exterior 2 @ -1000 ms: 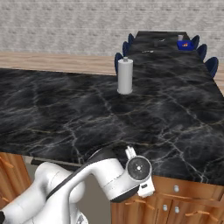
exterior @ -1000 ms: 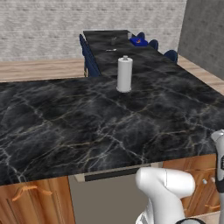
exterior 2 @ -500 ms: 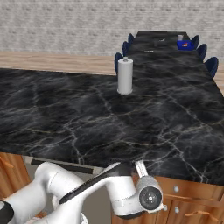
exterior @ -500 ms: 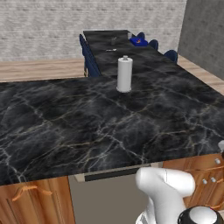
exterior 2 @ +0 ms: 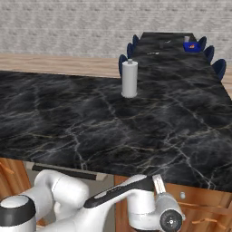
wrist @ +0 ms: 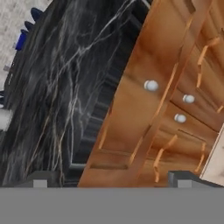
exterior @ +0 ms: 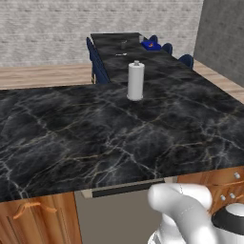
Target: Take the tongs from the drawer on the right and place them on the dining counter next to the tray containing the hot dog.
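Wooden drawer (wrist: 144, 100) fronts are faced directly by the hand (wrist: 113, 177), below the black desk (wrist: 57, 87) edge. Hand fingertips are set wide, nothing held. Tongs are unseen, judged inside.

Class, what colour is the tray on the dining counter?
Bright blue. The tray shows best in the right base view.
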